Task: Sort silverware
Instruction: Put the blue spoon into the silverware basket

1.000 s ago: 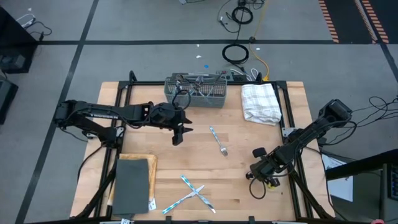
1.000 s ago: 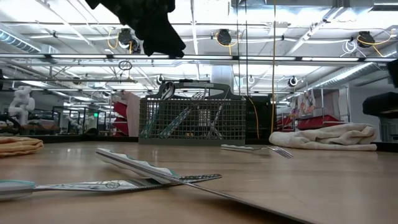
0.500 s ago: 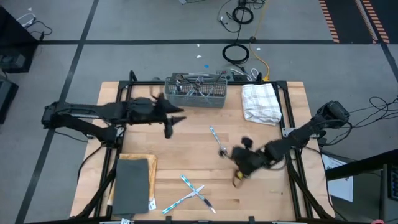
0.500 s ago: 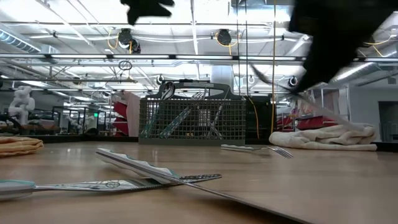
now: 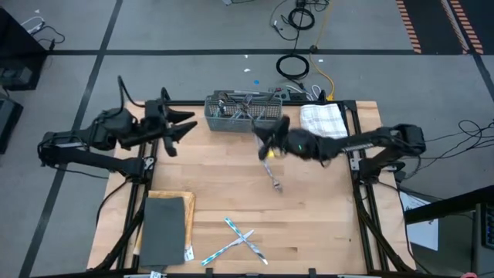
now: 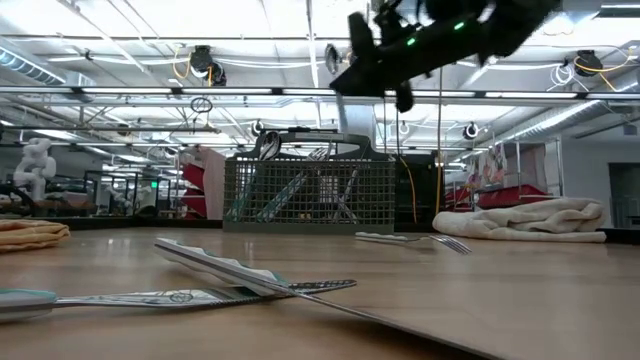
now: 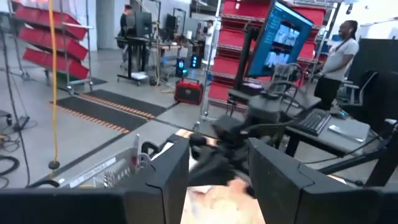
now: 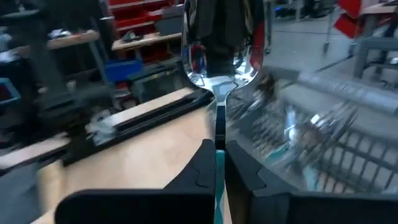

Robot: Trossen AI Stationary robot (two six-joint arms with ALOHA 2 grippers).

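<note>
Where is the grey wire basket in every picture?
High view: grey mesh basket at the table's far edge, middle.
Low view: behind the fork, centre.
Left wrist view: not in it.
Right wrist view: blurred, beyond the held spoon.
Shared landmark: white folded towel, right of it.

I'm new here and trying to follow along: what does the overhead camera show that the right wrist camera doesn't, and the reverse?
Only the high view: the open left claw at the table's left side, the white towel, a loose fork and crossed pieces near the front edge. Only the right wrist view: a spoon pinched in the right claw. Both: the mesh basket and the wooden table.
</note>
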